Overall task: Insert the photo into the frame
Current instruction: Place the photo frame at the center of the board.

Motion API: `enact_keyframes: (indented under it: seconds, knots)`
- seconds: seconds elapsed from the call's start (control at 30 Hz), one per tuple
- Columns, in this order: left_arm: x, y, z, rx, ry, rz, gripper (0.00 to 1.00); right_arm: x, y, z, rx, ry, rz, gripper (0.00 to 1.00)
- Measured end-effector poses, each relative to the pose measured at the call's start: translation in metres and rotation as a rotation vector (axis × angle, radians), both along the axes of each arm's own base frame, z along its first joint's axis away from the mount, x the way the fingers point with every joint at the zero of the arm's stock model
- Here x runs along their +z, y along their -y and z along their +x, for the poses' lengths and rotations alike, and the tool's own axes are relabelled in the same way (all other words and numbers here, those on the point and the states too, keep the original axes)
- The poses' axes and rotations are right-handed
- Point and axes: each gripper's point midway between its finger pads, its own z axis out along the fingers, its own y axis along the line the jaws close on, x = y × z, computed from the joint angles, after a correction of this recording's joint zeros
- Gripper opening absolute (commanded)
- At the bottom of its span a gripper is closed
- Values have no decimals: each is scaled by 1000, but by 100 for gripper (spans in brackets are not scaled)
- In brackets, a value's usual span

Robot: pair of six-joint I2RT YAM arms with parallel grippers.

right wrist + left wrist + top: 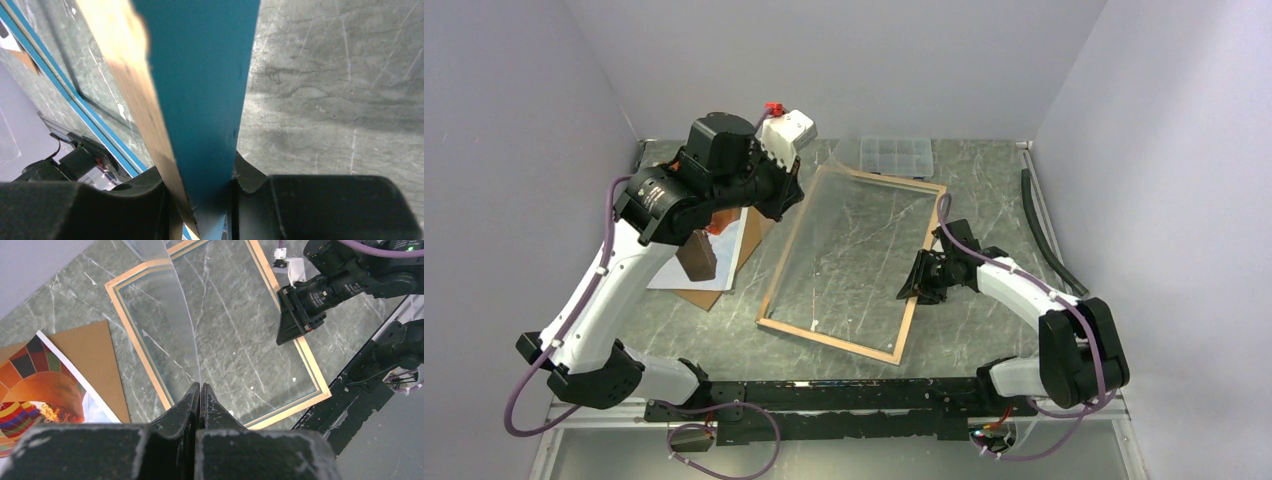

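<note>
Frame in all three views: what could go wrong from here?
The left gripper pinches the clear sheet at its edge, and it bows; it may crease or slip. The right gripper clamps one rail of the frame, which could pivot. The photo lies beneath the left arm and might get dragged.

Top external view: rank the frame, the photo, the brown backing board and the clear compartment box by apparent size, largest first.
1. the frame, clearly largest.
4. the clear compartment box, far smaller.
Unranked: the photo and the brown backing board, both largely hidden under the left arm; their visible parts look larger than the box.
</note>
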Motion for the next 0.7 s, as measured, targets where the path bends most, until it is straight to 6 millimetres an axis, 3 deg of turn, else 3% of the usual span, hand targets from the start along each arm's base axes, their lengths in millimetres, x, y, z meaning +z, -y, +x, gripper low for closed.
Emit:
enact_keyframes:
  seconds: [0.23, 0.53, 0.7]
  knots:
    - [17, -4, -6, -34, 60, -14, 3, -16, 7, -2, 12, -30, -55, 6]
    - [70, -43, -23, -10, 322, -32, 3, -35, 10, -6, 73, -115, -106, 7]
    - [67, -59, -14, 53, 395, 23, 3, -42, 12, -6, 117, -169, -134, 9]
